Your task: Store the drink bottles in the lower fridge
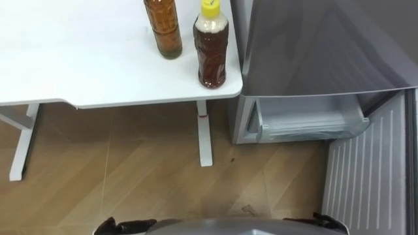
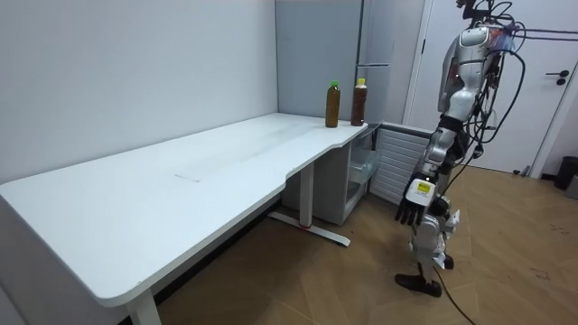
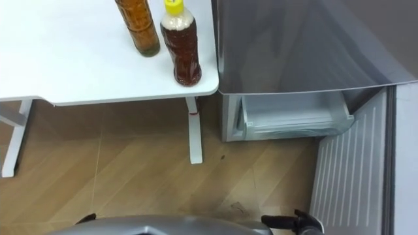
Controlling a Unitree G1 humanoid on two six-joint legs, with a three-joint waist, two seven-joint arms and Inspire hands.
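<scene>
Room view: left hand [image 2: 408,206] hangs empty, fingers loosely apart, while green-capped bottle [image 2: 333,106] and yellow-capped bottle [image 2: 359,104] stand on the table [image 2: 181,212].

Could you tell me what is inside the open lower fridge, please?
Inside the lower fridge a pale plastic drawer shows, no drinks visible in it; the upper section hides everything deeper.

Robot: standing upright, torso turned toward the room view's left. Left arm: lowered along the side of the body, elbow slightly bent, forearm sloped forward and down. Wrist: held straight, in line with the forearm. The left hand [image 2: 412,205] is hung at about thigh level, its back turned outward; fingers pointed downward, apparently straight and relaxed, nothing held
</scene>
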